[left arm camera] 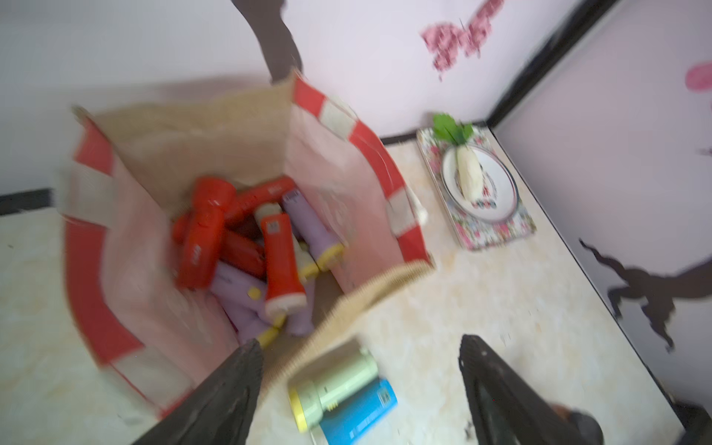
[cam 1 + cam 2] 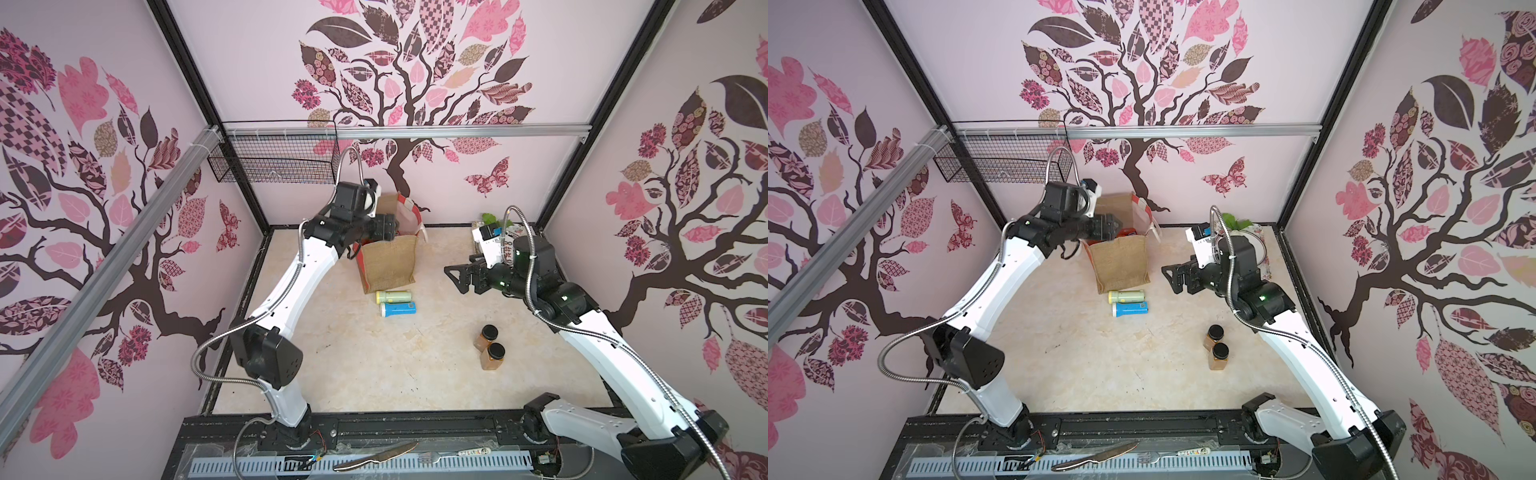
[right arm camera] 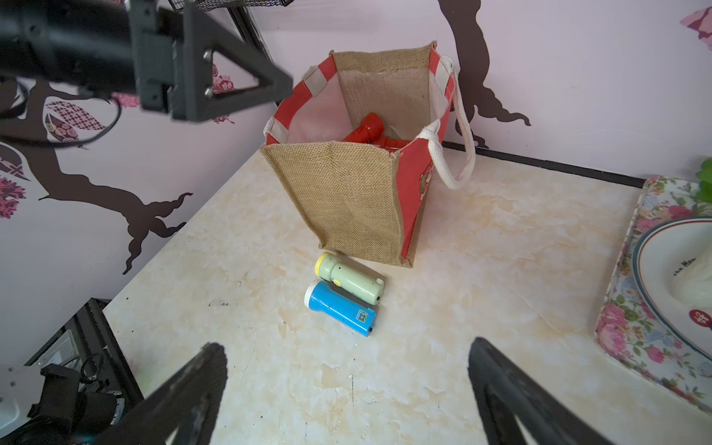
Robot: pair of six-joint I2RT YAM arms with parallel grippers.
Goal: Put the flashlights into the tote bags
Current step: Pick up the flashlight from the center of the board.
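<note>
In both top views the bag (image 2: 390, 262) (image 2: 1121, 266) stands upright just above frame centre, its mouth open. The left wrist view is blurred, but it shows red flashlights (image 1: 202, 231) and lilac flashlights (image 1: 308, 231) heaped inside the bag. The left jaws hang over the bag's left rim, spread wide and empty. Just below the bag in frame, a green flashlight (image 2: 394, 296) and a blue flashlight (image 2: 398, 309) lie side by side on the table (image 2: 374, 374), heads pointing left. The right jaws hover right of the bag at mid-frame, wide open and holding nothing. Two jars (image 2: 490, 343) stand lower right of centre, well apart from the bag.
</note>
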